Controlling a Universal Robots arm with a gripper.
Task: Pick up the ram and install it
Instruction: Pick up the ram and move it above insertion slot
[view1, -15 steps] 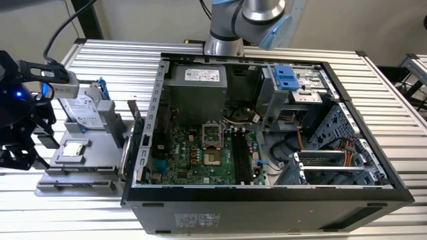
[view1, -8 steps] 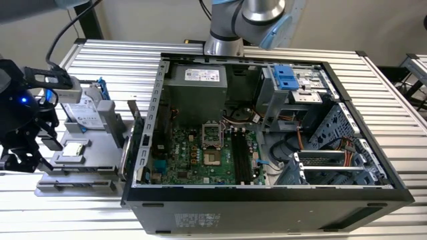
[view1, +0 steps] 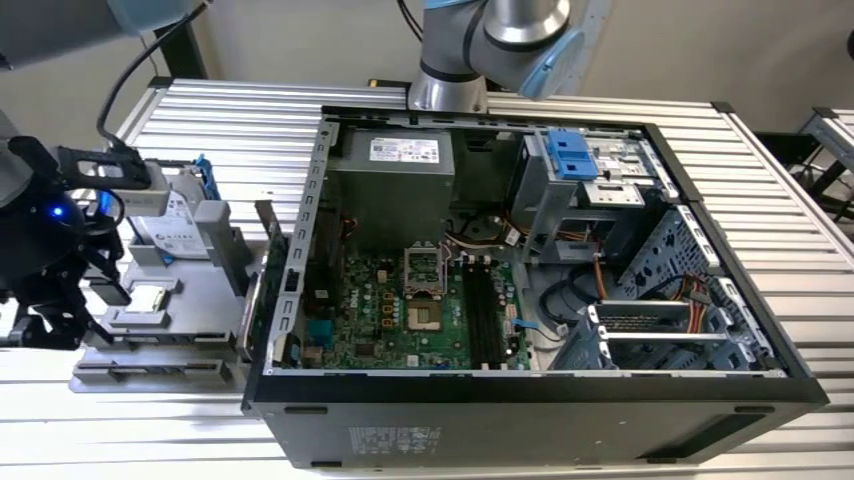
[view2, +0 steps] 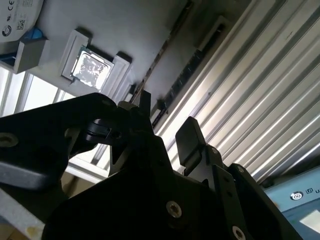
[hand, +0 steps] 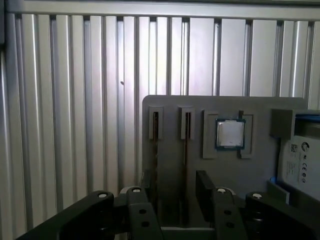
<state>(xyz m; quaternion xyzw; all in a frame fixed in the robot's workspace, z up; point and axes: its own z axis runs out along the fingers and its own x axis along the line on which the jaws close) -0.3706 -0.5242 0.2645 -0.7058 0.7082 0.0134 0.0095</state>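
While the hand (hand: 170, 202) is spread wide with nothing clamped, the ram (hand: 186, 149) is seen standing on edge in a slot of the grey holder (hand: 165, 107), just ahead of the hand and roughly in line with the gap between its fingers. For a clean pick, that gap should be centred on the stick's thin edge and the fingers closed squarely on its flat faces. The neighbouring slot (hand: 155, 125) and the processor chip (hand: 230, 134), lying to either side, are best kept clear of.
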